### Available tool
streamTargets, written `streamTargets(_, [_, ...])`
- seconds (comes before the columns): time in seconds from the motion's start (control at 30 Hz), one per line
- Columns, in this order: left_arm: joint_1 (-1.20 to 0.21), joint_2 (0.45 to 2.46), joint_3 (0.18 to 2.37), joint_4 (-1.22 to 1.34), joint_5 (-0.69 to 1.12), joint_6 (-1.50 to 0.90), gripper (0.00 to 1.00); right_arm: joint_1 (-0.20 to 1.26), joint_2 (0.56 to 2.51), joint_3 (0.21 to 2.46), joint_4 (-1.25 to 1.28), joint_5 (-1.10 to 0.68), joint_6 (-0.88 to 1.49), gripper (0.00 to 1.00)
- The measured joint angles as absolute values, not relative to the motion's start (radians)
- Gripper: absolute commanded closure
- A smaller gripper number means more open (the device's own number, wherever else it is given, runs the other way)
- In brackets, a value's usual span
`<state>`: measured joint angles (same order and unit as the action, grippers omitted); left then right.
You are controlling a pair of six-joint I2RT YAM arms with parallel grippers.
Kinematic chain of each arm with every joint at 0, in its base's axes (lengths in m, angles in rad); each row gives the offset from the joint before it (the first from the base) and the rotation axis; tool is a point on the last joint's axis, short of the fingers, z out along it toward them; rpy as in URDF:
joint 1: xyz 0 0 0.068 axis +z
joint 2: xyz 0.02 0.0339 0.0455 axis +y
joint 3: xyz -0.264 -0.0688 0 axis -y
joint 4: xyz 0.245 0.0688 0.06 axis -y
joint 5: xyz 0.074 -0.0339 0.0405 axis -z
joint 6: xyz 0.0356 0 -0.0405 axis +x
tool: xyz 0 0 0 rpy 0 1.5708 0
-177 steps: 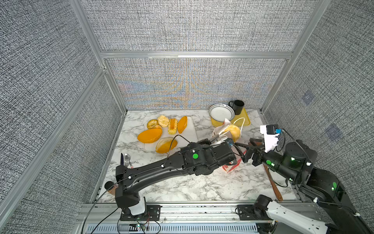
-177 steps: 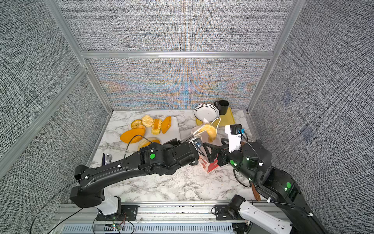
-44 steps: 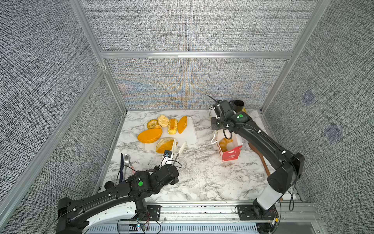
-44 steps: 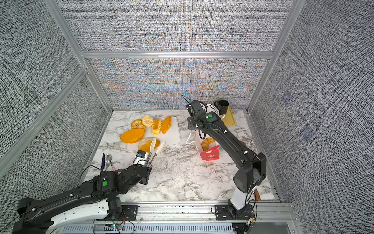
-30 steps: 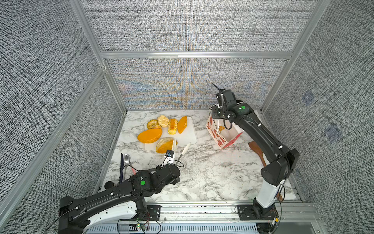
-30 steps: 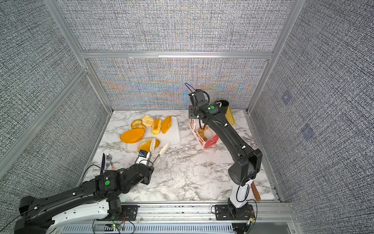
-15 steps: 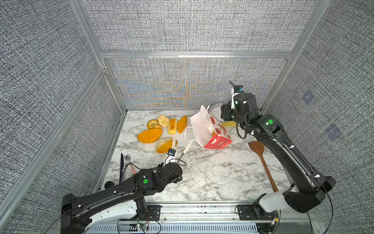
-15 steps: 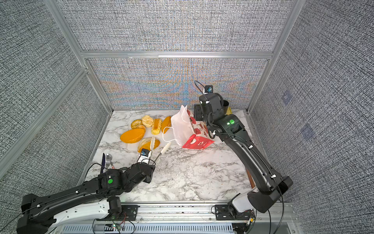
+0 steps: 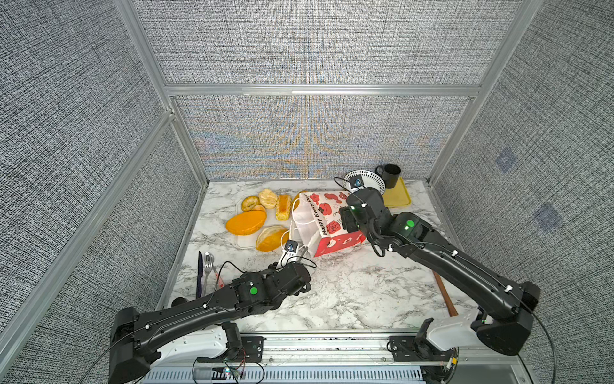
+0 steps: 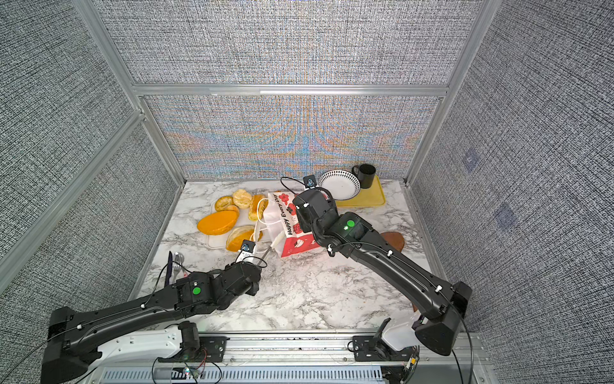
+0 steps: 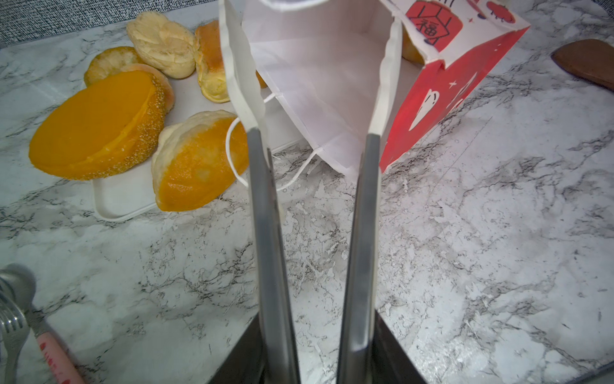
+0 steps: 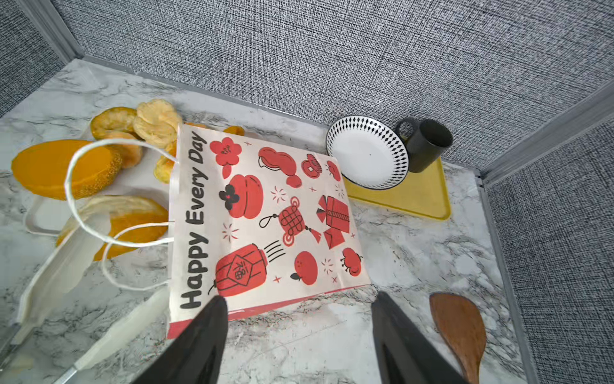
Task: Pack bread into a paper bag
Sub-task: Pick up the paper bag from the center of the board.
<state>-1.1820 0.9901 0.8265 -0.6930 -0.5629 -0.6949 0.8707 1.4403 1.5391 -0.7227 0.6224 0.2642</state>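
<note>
Left gripper (image 11: 312,133) held tongs, tips apart and empty, right at the mouth of the paper bag (image 9: 327,222). Bag lay tipped, long axis toward the right gripper (image 12: 299,319), open toward the left gripper. Bread (image 9: 246,222) sat beside the mouth, nearer the left arm.

Bright, even light from overhead; shadows on the white marble-patterned tabletop (image 9: 349,292) are faint. Moiré shimmers on the grey woven back wall (image 10: 292,146) above it. Wrist views bend at edges.
</note>
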Motion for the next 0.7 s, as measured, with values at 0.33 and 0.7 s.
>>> streamTargets(0.33, [-1.182,0.850,0.752,-0.781,-0.578,-0.748,0.57,0.912,1.495,1.539,-0.720,0.619,0.253,0.29])
streamTargets(0.7, [-1.182,0.686,0.732,-0.950,-0.633,-0.851,0.61,0.989,1.605,1.528,-0.702,0.640,0.252,0.29])
